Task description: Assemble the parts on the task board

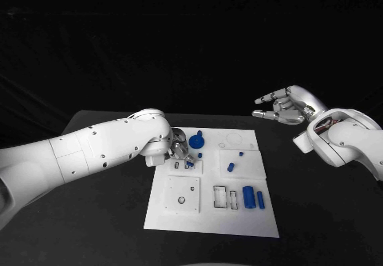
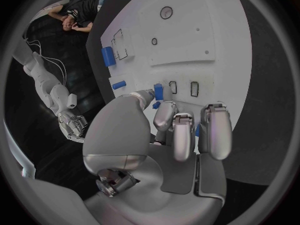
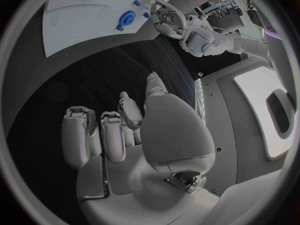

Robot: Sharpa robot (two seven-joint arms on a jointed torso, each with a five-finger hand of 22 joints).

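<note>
The white task board (image 1: 211, 221) lies mid-table. My left hand (image 1: 180, 151) hovers low over its far left part and pinches a small blue part (image 2: 158, 91) between thumb and a finger, right beside two narrow slots (image 2: 173, 87). A blue gear (image 1: 198, 141) sits just beyond that hand. Two small blue pieces (image 1: 231, 166) lie near the board's middle, and two blue cylinders (image 1: 248, 195) stand side by side towards its right edge. My right hand (image 1: 283, 108) is raised beyond the board's far right corner, fingers apart and loosely curved, holding nothing (image 3: 125, 130).
A square recessed plate (image 1: 184, 194) with a small hole takes up the board's near left; rectangular pockets (image 1: 220, 197) lie next to the cylinders. The black table (image 1: 319, 210) extends on both sides of the board.
</note>
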